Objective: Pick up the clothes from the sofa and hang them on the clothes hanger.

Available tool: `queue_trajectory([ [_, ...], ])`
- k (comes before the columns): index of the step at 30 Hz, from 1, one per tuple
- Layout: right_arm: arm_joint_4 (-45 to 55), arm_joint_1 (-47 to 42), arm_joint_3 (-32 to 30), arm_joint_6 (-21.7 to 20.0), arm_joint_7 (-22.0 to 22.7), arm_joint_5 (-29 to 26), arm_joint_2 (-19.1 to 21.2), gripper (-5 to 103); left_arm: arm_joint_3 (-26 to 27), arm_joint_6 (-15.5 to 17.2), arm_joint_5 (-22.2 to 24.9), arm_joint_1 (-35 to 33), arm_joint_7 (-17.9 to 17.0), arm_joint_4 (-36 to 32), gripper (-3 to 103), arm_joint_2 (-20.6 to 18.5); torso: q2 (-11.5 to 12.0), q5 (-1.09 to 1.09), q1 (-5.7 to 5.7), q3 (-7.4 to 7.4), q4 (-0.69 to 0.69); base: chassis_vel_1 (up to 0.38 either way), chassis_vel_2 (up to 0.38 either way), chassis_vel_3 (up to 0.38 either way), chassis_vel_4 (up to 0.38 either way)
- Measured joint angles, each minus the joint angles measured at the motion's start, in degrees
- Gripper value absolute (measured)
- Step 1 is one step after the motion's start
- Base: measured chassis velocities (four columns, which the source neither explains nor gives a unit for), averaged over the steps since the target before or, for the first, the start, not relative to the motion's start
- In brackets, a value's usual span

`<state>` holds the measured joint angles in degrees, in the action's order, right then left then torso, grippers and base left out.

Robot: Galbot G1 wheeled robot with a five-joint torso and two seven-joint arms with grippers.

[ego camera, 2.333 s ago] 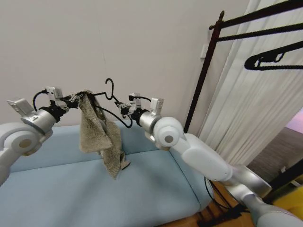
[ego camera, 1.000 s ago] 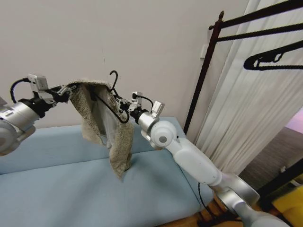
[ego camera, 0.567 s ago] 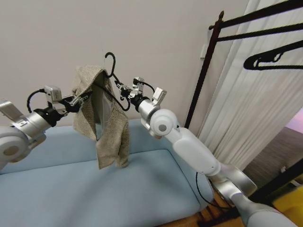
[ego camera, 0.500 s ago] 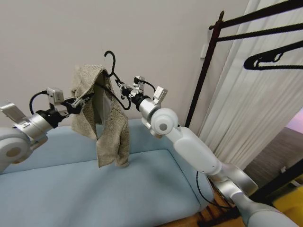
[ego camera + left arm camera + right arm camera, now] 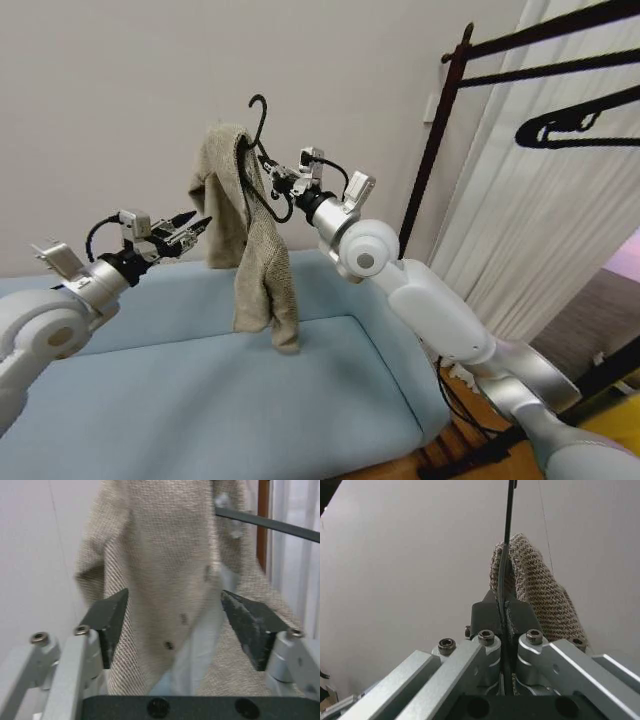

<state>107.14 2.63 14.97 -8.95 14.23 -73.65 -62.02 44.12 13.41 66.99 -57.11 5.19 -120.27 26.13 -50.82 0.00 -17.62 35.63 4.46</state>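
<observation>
2 grippers share this step: our right gripper (image 5: pixel 284 181) pinches the hanger (image 5: pixel 266 118) tight, the cloth (image 5: pixel 258 260) draped on it above the sofa (image 5: pixel 200 400). Our left gripper (image 5: pixel 198 218) gapes wide beside the cloth. We should keep the hanger level toward the rack (image 5: pixel 440 130), lest the cloth slip.

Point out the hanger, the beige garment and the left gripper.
hanger (image 5: pixel 266 118): head view, on its black hook.
beige garment (image 5: pixel 262 270): head view, on the middle of the hanging cloth.
left gripper (image 5: pixel 200 218): head view, midway between its open fingertips.
</observation>
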Motion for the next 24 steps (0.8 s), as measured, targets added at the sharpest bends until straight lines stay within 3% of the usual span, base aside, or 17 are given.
queue_trajectory([
  [4,0.4,0.0,0.0,-0.6,-3.8,0.4,3.4,2,0.1,-0.3,0.6,0.9,-0.1,1.5,75,-1.2,0.0,0.01,0.0,0.0,0.02,0.0,0.0,0.0,0.0],
  [6,0.5,0.0,-0.4,-1.4,-6.8,0.5,5.8,2,0.1,-0.4,1.4,1.6,-0.1,2.7,91,-2.2,0.0,0.01,0.0,0.0,0.02,0.0,0.0,0.0,0.0],
  [7,0.5,0.0,-0.4,-1.4,-6.8,0.5,5.8,2,0.1,-0.4,1.4,1.6,-0.1,2.7,91,-2.2,0.0,0.01,0.0,0.0,0.02,0.0,0.0,0.0,0.0],
  [9,0.1,0.1,-1.2,-3.0,-11.5,0.6,9.0,2,0.1,-0.6,3.1,2.4,0.7,4.2,96,-3.8,0.0,0.01,0.0,0.0,0.02,0.0,0.0,0.0,0.0],
  [10,-0.5,0.3,-2.1,-4.5,-15.9,1.1,12.4,2,-0.5,-0.6,4.9,3.4,2.6,6.3,98,-6.0,0.0,0.01,0.0,0.0,0.02,0.0,0.0,0.0,0.0],
  [15,-2.1,0.4,-2.5,-5.2,-21.1,2.6,14.4,2,-1.1,-0.6,6.6,4.6,5.5,9.1,100,-9.4,0.0,0.01,0.0,-0.01,0.03,0.0,0.0,0.0,0.0],
  [18,-4.0,0.4,-2.4,-5.5,-27.7,5.0,14.7,2,-1.3,-0.7,7.9,5.2,10.4,12.4,100,-13.6,0.0,0.0,0.0,0.0,-0.01,0.0,0.0,0.0,0.0],
  [19,-4.4,0.4,-2.1,-5.8,-30.0,5.7,14.7,2,-1.5,-0.7,9.1,5.2,13.9,14.3,100,-16.0,0.0,0.0,0.0,0.0,-0.01,0.0,0.0,0.0,0.0],
  [20,-4.4,0.4,-2.1,-5.8,-30.0,5.7,14.7,2,-1.5,-0.7,9.1,5.2,13.9,14.3,100,-16.0,0.0,0.0,0.0,0.0,-0.01,0.0,0.0,0.0,0.0],
  [24,-4.2,1.0,-1.2,-6.1,-34.5,6.8,14.8,2,-1.6,0.5,13.9,5.0,24.8,20.6,100,-23.2,0.0,-0.01,0.0,0.0,-0.01,0.0,0.0,0.0,0.0],
])
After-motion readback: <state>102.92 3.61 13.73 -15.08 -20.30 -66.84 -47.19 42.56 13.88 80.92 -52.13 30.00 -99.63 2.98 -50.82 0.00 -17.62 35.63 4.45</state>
